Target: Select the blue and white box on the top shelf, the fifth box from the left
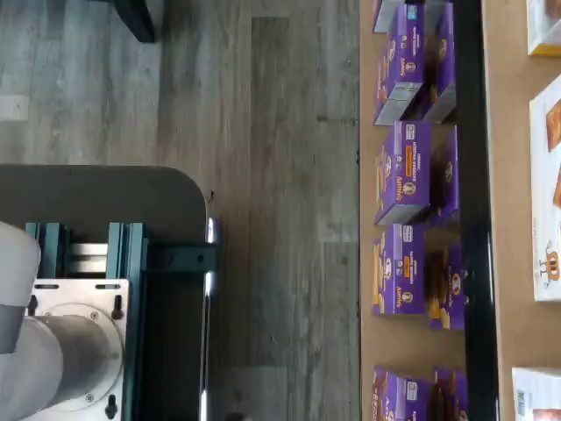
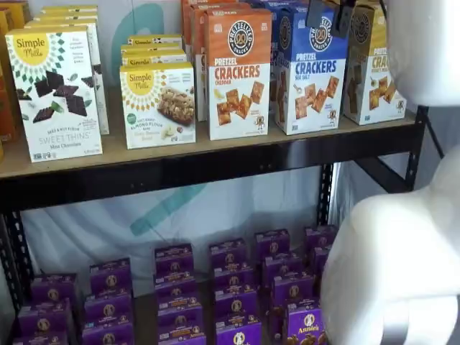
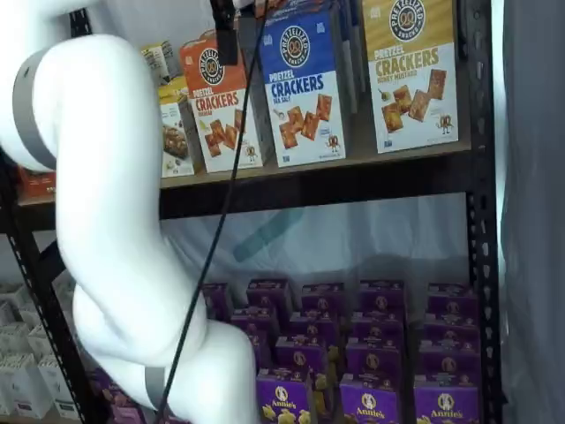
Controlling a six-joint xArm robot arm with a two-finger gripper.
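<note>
The blue and white box [image 2: 310, 72] stands upright on the top shelf [image 2: 215, 169], with "PRETZEL CRACKERS SEA SALT" on its front. It shows in both shelf views [image 3: 305, 84]. My gripper [image 2: 332, 27] hangs from the top edge in front of the box's upper part. Its two black fingers show a gap between them, so it is open and empty. In a shelf view only one finger [image 3: 226, 40] shows, left of the box's top. In the wrist view the shelf's black rail [image 1: 469, 210] shows, and the blue top is out of view.
An orange cheddar box [image 2: 238, 72] stands left of the blue one and a yellow-topped box [image 2: 374, 68] right of it. Simple Mills boxes [image 2: 57, 90] stand further left. Purple boxes [image 2: 237, 287] fill the lower shelf. My white arm [image 3: 115, 221] and its cable [image 3: 221, 221] cross the foreground.
</note>
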